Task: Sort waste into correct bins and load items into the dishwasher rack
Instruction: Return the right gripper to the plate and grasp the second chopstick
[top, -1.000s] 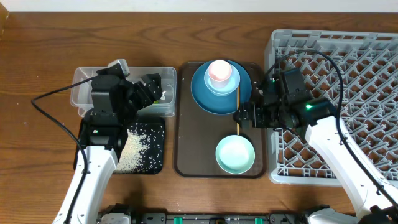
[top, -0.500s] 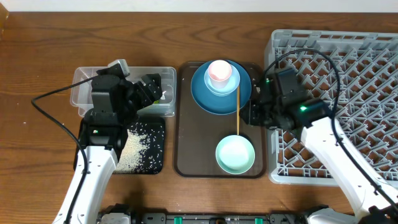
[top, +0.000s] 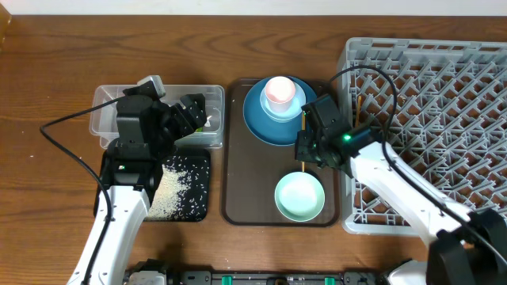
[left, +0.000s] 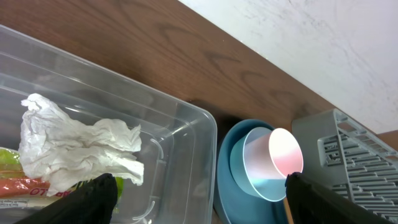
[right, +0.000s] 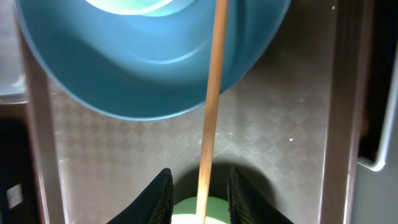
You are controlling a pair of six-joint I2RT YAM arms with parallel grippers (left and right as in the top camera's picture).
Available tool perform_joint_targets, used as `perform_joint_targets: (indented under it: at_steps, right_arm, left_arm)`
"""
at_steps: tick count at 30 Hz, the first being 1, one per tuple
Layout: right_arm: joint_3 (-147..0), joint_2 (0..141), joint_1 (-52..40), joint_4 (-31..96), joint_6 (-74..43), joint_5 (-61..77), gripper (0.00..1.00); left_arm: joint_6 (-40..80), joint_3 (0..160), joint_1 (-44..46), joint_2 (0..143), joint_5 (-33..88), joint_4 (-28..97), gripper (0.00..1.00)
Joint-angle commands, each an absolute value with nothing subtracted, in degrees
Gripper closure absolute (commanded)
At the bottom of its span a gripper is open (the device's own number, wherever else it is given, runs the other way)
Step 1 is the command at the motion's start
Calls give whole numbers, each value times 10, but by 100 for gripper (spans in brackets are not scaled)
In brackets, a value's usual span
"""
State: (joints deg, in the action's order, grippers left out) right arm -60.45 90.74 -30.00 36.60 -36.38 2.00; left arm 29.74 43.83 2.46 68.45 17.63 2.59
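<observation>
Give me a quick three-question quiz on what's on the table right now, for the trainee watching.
1. True or false: the tissue lies in the tub.
2. What sits in the plate? A) cup B) mint bowl C) wrapper
3. Fill in: the right gripper straddles a ____.
Key: 1 true; 2 A; 3 chopstick.
</observation>
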Motion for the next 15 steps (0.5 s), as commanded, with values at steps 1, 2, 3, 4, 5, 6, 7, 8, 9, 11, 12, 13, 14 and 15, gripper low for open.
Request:
perform_joint_targets:
  at_steps: [1, 2, 3, 4, 5, 6, 7, 8, 9, 11, 12, 13, 14, 15]
  right_arm:
    - [-610, 932, -309, 364, -386, -2, 72]
    - [-610, 938, -308, 364, -386, 0, 72]
    - [-610, 943, -309, 364, -386, 2, 72]
    - [-610, 948, -308, 364, -386, 4, 72]
    - [-610, 950, -308, 364, -386, 6, 72]
    - [-610, 954, -308, 364, -386, 10, 72]
    - [-610, 956, -309, 364, -386, 13, 73]
    - [-610, 957, -309, 364, -386, 18, 73]
    - [-610, 958, -309, 364, -386, 22, 73]
    - [-610, 957, -310, 364, -386, 27, 73]
    - [-610, 957, -311, 364, -386, 32, 74]
    - [-610, 957, -312, 364, -386, 34, 74]
    - [-610, 957, -313, 364, -386, 35, 75]
    - [-610, 957, -314, 364, -386, 35, 78]
  left_arm:
    - [290, 438, 24, 681, 172, 25, 11]
    - [290, 438, 24, 681, 172, 25, 11]
    - [290, 438, 24, 681, 173, 25, 11]
    - [290, 438, 24, 681, 172, 25, 11]
    - [290, 438, 24, 681, 172, 25, 11]
    - [290, 438, 24, 681, 172, 25, 11]
    - [290, 438, 24, 681, 172, 25, 11]
    - [290, 438, 24, 681, 172, 25, 11]
    - [290, 438, 24, 681, 172, 25, 11]
    - [290, 438, 24, 681, 172, 25, 11]
    - [290, 438, 24, 681, 173, 25, 11]
    - [290, 438, 24, 681, 172, 25, 11]
    - [290, 438, 24, 681, 172, 25, 11]
    - [290, 438, 24, 681, 172, 25, 11]
